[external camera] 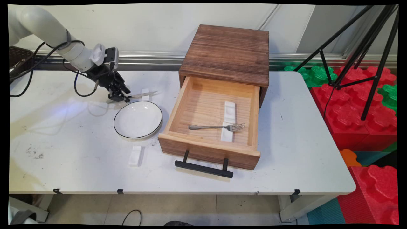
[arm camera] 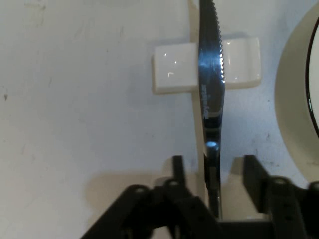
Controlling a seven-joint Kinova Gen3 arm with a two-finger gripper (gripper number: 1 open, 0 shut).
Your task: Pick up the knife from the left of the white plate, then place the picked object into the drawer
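Down at table level, the gripper (external camera: 118,97) straddles the handle of a table knife (arm camera: 211,104), and that knife is the thing to judge. It looks like plain polished steel: stiff, thin, fairly light, and probably slippery where the metal is smooth. Its blade is serrated along one edge and lies flat as seen from the hand, so the narrow edges face the fingers; a hold across those narrow edges of the handle, well back from the teeth, seems the surest place, since a grip nearer the blade would likely let it pivot. The knife runs straight ahead of the gripper, its blade crossing a small white rest (arm camera: 207,67) that lies just beyond the fingertips. The fingers (arm camera: 177,167) are spread, one on each side of the handle with a clear gap on both sides, so nothing is pinched yet and I cannot say either pad touches the steel. A white plate (external camera: 138,120) with a dark rim lies close by on one side of the gripper. Farther off on that side a wooden box (external camera: 226,51) has its drawer (external camera: 208,149) pulled out, with a fork (external camera: 217,127) lying across another white rest inside.
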